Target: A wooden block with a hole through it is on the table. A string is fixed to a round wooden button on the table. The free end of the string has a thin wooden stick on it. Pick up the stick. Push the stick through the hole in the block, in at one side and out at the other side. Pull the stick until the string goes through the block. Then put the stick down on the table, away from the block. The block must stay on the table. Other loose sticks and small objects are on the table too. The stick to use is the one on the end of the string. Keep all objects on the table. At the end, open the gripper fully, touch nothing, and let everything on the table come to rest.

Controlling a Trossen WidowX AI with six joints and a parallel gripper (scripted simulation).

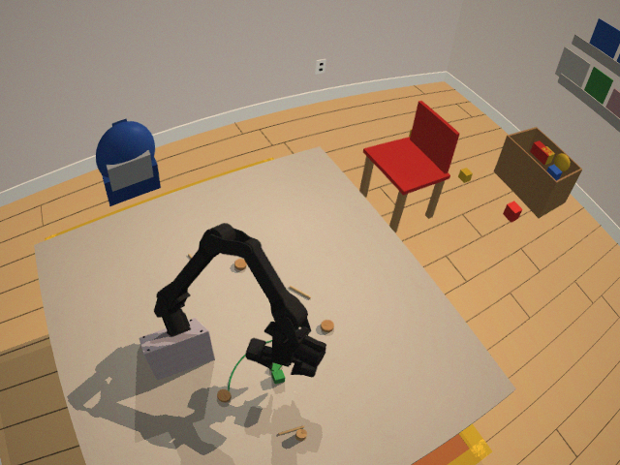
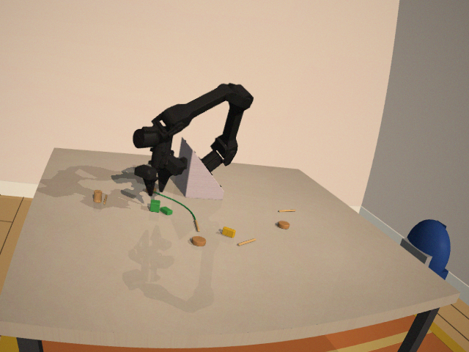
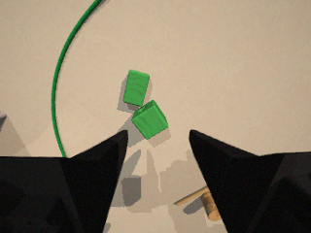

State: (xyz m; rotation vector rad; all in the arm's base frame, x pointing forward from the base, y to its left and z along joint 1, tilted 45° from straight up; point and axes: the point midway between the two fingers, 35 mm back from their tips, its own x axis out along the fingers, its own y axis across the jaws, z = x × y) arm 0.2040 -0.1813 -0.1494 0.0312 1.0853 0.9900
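The stick on the string (image 2: pixel 196 225) lies on the table at the end of the green string (image 1: pixel 232 369) (image 2: pixel 177 201) (image 3: pixel 54 83); the arm hides it in the top view. The string curves from the round button (image 1: pixel 224 395). A green cube (image 2: pixel 154 205) (image 3: pixel 152 121) looks plain, with no hole in view. It stands beside a flatter green block (image 2: pixel 165 210) (image 3: pixel 136 87). My gripper (image 2: pixel 155 192) (image 3: pixel 158 134) is partly open and empty, pointing down above the table near the green cube. The stick is outside the wrist view.
A wooden cylinder (image 1: pixel 300 434) (image 2: pixel 97 196) (image 3: pixel 211 206) is beside a loose stick (image 1: pixel 290 430) (image 2: pixel 105 199) (image 3: pixel 190 195). A yellow block (image 2: pixel 229 232), another loose stick (image 1: pixel 299 292) (image 2: pixel 247 242) and two round buttons (image 1: pixel 326 325) (image 2: pixel 198 240) (image 1: pixel 240 263) (image 2: pixel 283 224) lie elsewhere.
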